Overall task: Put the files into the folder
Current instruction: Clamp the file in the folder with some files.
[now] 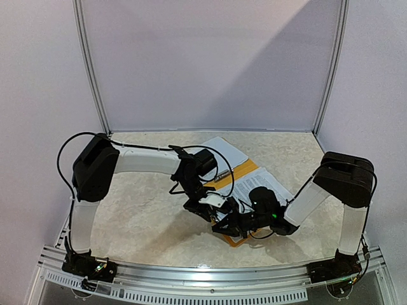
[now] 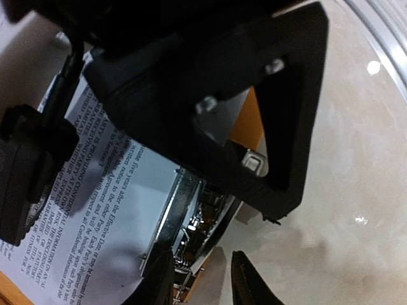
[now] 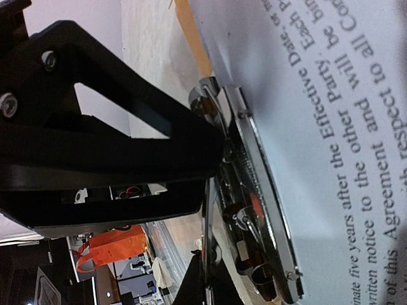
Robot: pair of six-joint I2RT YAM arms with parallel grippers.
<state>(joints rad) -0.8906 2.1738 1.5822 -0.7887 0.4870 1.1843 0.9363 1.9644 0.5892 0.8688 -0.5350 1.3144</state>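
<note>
Marbled beige surface (image 1: pixel 146 210) carries the orange folder (image 1: pixel 245 170) at centre, files (image 1: pixel 222 149) lying on it beside its metal clips (image 3: pixel 254 210). Left fingers (image 2: pixel 251 286) stand apart astride one clip's end; whether the right fingers (image 3: pixel 196 286) grip anything, I cannot tell.

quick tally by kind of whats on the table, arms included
arms: 2, left arm and right arm
folder: 1
clips: 2
sheets: 2 showing apart, far sheet and right sheet; any stacked under them can't be told
total: 7
</note>
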